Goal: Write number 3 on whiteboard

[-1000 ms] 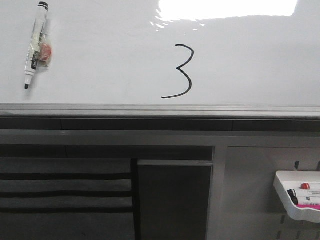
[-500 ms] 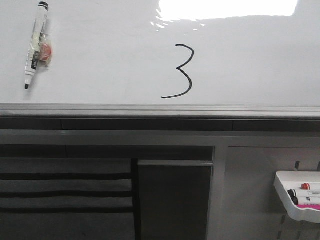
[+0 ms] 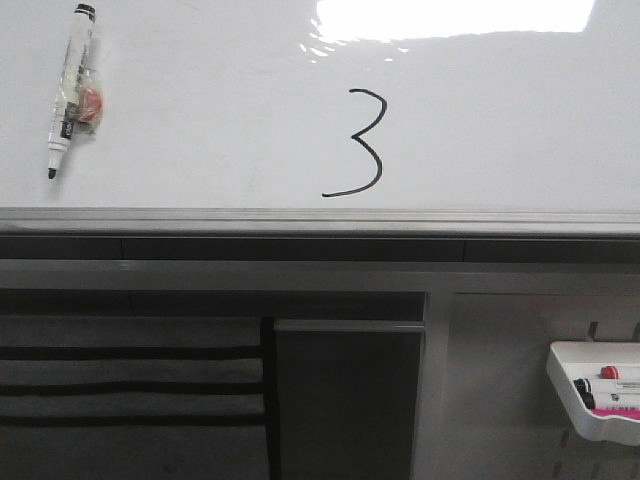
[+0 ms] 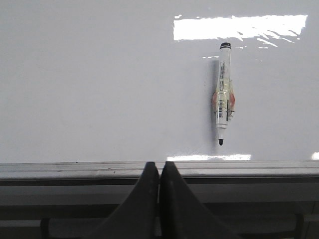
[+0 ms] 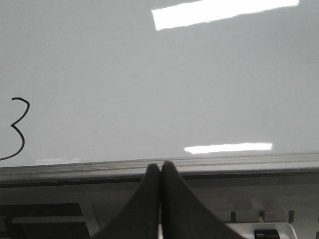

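Observation:
The whiteboard (image 3: 200,100) fills the upper half of the front view, glossy white with a light glare and a grey edge rail (image 3: 300,220). A thin black number 3 (image 3: 362,142) is drawn near its middle, with a tail sweeping left from its foot; it also shows in the right wrist view (image 5: 16,129). A black-tipped marker (image 3: 70,88) lies on the board at the far left, tip toward the rail, and shows in the left wrist view (image 4: 223,105). My left gripper (image 4: 159,166) and right gripper (image 5: 160,166) are shut and empty, both below the rail, off the board.
A small white tray (image 3: 598,390) with red and black markers hangs at the lower right below the board. A dark panel (image 3: 345,400) and a striped grey panel (image 3: 130,390) sit under the rail.

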`<state>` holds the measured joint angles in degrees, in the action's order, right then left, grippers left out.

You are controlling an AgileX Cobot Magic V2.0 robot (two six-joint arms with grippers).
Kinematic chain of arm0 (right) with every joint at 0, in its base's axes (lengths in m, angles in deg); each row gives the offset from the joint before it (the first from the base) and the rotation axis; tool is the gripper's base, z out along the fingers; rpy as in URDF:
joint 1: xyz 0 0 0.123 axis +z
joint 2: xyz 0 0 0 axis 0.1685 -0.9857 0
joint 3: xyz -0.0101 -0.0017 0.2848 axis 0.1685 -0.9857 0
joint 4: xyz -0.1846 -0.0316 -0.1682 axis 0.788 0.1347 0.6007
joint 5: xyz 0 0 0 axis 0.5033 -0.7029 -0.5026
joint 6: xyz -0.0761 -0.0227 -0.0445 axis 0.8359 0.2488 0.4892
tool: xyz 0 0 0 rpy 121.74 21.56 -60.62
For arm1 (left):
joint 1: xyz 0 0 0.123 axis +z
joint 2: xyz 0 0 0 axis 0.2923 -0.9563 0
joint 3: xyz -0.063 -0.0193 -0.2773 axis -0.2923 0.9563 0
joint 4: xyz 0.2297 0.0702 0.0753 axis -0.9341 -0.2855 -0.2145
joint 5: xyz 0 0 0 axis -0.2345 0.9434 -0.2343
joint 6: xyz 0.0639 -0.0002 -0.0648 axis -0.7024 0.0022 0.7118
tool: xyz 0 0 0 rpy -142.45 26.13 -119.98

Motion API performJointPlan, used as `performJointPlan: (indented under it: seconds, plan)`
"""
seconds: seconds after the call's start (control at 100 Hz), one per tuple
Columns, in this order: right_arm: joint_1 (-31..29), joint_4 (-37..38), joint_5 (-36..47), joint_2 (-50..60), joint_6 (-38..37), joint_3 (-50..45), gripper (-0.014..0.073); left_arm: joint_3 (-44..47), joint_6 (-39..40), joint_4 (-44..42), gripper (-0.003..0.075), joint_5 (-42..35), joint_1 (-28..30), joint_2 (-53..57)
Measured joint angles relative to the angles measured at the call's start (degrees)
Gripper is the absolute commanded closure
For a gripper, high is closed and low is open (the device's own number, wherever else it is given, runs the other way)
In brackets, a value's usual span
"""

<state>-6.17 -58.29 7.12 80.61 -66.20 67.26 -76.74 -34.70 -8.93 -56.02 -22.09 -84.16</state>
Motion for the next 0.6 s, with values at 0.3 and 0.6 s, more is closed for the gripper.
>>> performJointPlan:
  seconds: [0.3, 0.6]
  plan:
    - [-0.11, -0.10, 0.70, 0.04, 0.00, 0.01, 0.0662, 0.00, 0.00, 0.00, 0.0741, 0.00, 0.00, 0.00]
    - [-0.11, 16.42, 2.86, 0.04, -15.01, 0.01, 0.0662, 0.00, 0.00, 0.00, 0.0741, 0.00, 0.00, 0.00]
